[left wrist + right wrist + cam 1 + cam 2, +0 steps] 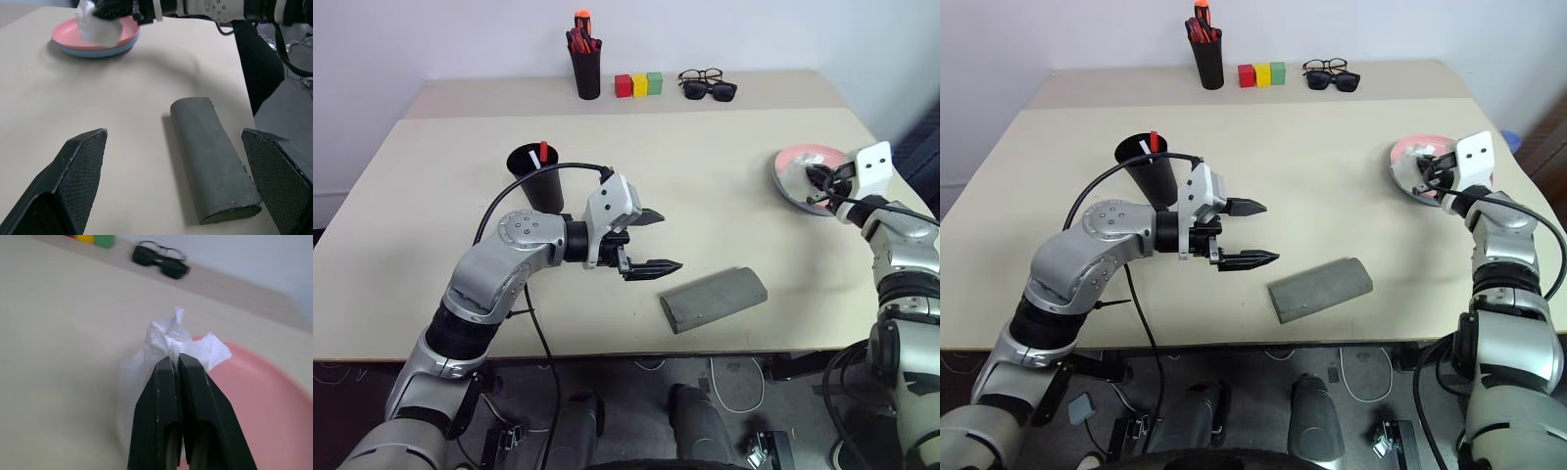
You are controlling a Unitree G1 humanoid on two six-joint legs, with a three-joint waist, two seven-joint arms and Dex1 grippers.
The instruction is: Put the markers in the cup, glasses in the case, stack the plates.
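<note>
Right gripper (pixel 177 363) pinches a crumpled white tissue (pixel 168 345) above the stacked pink plastic plate (pixel 95 36) and light blue plate (pixel 93 51)

The tissue should drop onto the pink plate; left gripper (pixel 644 241) hangs wide open beside the closed oblong grey case (pixel 713 299)

Table (pixel 724 186): smooth matt beige laminate. Case (pixel 211 156): grey, matt, faintly grainy shell. Plates (pixel 98 41): smooth plastic, pink over light blue, slight sheen. Tissue (pixel 171 345) on plates: crumpled white paper. Fingers (pixel 73 181): black, cross-hatched matt pads.
</note>
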